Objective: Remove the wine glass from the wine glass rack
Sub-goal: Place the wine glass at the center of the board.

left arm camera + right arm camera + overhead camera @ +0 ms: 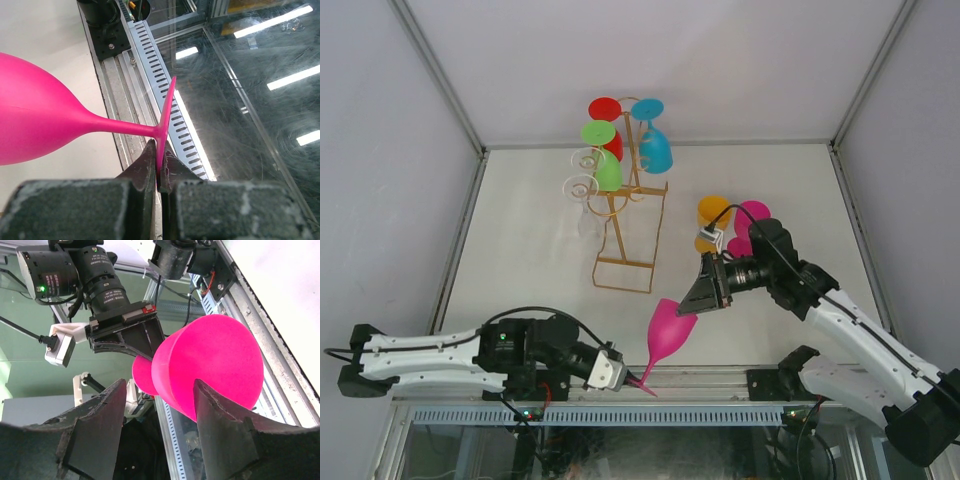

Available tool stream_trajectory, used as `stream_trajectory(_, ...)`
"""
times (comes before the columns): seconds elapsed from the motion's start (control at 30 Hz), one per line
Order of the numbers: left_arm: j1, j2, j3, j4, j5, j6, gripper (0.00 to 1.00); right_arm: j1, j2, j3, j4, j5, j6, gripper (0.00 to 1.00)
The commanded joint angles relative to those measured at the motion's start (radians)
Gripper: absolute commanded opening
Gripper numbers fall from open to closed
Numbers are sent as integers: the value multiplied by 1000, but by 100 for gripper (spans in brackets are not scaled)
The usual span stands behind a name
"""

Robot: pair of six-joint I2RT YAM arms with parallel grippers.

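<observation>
We have the pink wine glass (672,325) off the wine glass rack (619,240) and well apart from it. It hangs tilted above the near edge of the desk (520,260), with the rack standing further back carrying the green glass (605,165), the blue glass (655,150) and others.

The left pincer (160,165) is clamped on the thin foot (168,107) of the glass, edge-on between its fingertips. The right pincer (159,385) stands apart, with one finger inside the mouth of the bowl (215,365) and one outside. One finger looks to be against the bowl, and there is a gap on the other side.

We judge this to be a handover to the right arm. To do it well, we centre the wall of the rim between the right fingers before closing, so that neither finger pushes it sideways. The left grip is only a narrow pinch on the foot, and a sideways push could twist the glass out of it. We close gently on the rim of the bowl, since its smooth, rounded wall may squirt out under a hard squeeze. We let go with the left pincer only when the right one is firmly set. We also steer clear of the orange glass (713,210) behind the right arm.
</observation>
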Motion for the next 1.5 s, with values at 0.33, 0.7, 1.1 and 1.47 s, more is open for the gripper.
stream_trajectory(0.33,-3,-32,54,39,9,57,0,45,14,1,119,-77,46,41)
stream_trajectory(0.7,-3,-69,52,3,-47,55,0,55,9,2,225,-112,116,21)
stream_trajectory(1.1,-3,-86,40,-8,-84,28,0,95,2,1,249,-87,121,18)
stream_trajectory(1.47,-3,-79,38,-9,-93,37,0,133,2,1,243,-101,97,27)
